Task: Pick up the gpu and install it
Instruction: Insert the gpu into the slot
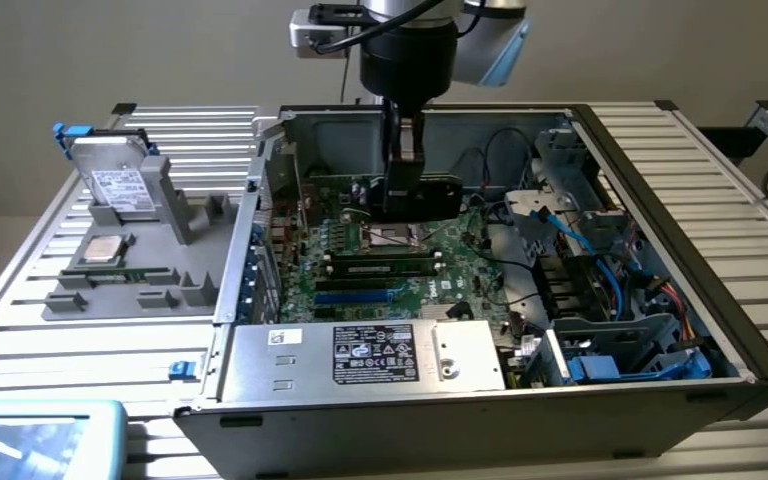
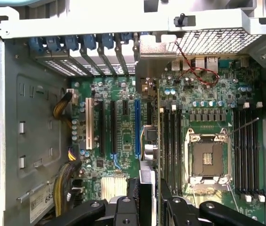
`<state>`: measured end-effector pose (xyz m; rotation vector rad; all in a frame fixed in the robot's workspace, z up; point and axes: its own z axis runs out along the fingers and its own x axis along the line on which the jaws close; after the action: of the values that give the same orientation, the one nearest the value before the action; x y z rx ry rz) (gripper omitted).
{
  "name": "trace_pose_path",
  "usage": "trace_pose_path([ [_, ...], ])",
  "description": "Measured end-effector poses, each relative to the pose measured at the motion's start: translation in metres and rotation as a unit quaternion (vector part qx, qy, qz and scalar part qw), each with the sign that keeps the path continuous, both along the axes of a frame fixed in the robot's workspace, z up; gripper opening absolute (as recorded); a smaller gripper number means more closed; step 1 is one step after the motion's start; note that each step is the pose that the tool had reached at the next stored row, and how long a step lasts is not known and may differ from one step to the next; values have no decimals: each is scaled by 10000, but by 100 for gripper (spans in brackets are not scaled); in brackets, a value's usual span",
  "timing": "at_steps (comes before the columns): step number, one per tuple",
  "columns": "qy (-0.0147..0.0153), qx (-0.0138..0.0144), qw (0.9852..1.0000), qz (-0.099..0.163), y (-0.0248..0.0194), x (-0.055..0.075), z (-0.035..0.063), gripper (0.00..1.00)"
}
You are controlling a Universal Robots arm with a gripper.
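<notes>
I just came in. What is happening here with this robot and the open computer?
The robot arm's fingers are closed on the gpu, a card with a black cooler. They hold it inside the open computer case, above the motherboard. In the wrist view the card is seen edge-on beside the blue expansion slot, with its silver bracket toward the rear slot openings. It does not look seated yet.

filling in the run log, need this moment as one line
gripper: shut on gpu | gpu: held above motherboard | place: inside open pc case
</notes>
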<state>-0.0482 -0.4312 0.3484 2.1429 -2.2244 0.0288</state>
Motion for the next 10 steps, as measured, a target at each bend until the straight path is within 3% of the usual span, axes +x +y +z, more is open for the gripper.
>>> trace_pose_path([
  [4, 21, -4, 10000, -1, 0, -1, -65, 28],
  [8, 105, -9, 9999, -2, 0, -11, -111, 28],
  [10, 107, -9, 9999, -1, -2, -31, -140, 28],
])
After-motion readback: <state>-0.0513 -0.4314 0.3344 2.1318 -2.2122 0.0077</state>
